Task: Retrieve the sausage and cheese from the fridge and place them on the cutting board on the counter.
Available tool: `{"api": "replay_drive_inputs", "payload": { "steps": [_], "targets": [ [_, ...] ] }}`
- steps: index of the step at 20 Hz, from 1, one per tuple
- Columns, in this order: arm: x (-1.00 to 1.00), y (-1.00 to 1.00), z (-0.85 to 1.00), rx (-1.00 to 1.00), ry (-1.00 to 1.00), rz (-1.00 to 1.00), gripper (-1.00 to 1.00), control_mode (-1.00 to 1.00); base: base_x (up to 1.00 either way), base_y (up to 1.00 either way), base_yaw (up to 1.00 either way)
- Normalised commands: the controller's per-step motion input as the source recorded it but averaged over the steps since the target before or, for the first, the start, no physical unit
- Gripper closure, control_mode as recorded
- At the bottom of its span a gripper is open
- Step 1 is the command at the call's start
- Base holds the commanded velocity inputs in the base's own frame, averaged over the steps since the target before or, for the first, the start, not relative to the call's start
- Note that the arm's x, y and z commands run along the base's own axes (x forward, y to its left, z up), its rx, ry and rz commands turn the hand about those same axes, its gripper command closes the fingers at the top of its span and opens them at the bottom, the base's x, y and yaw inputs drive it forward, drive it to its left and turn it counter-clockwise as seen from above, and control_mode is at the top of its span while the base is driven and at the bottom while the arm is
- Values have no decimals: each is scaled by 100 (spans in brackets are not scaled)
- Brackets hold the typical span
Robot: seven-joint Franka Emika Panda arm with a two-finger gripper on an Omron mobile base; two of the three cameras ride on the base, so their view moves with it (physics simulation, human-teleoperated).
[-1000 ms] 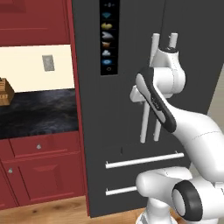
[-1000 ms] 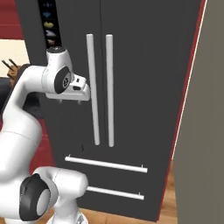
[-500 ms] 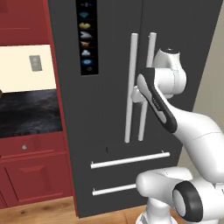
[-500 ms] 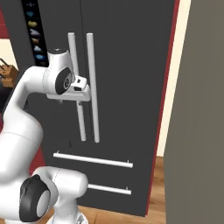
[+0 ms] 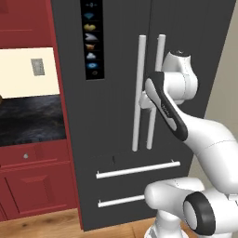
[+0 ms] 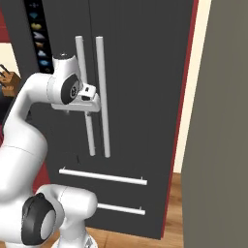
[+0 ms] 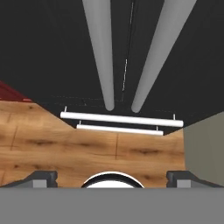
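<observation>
Nearest, a strip of brown wooden floor is seen in front of the tall dark grey fridge, and this strip is bare on the left. To the right of the fridge a plain grey wall is set close in the right base view, with a thin dark red edge between the two, so little room is left on that side.

The fridge doors are shut. Two short white bars are laid flat across the lower drawers, one above the other. Higher up, two long white bar handles are stood upright, side by side, with the thin door gap between them. A strip of small pictures is placed on the left door.

The two-finger gripper is held just in front of the long handles, at about their middle height. Its dark fingertips are spread wide apart in the hand view. Nothing is held between them, and it cannot be told whether a handle is touched.

Further left, the black marbled stone counter is seen over dark red cabinets with a small round knob. A pale wall with a grey switch plate is seen behind the counter.
</observation>
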Motion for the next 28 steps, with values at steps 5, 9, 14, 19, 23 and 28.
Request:
{"api": "replay_drive_inputs", "payload": {
  "steps": [5, 9, 14, 19, 23, 28],
  "targets": [
    [-15, 0, -6, 2, -26, 0, -100, -100, -1, 1, 0],
    [-1, -4, -1, 8, -43, 0, -100, -100, 0, 0, 0],
    [23, -11, 15, 7, -3, 0, -100, -100, 0, 0, 0],
    [42, -31, 30, 3, 6, 0, -100, -100, 0, 0, 0],
    [47, -9, -6, 0, -17, -2, -100, -100, 0, 0, 0],
    [24, -13, -6, 3, -30, -3, -100, -100, 0, 0, 0]
  ]
}}
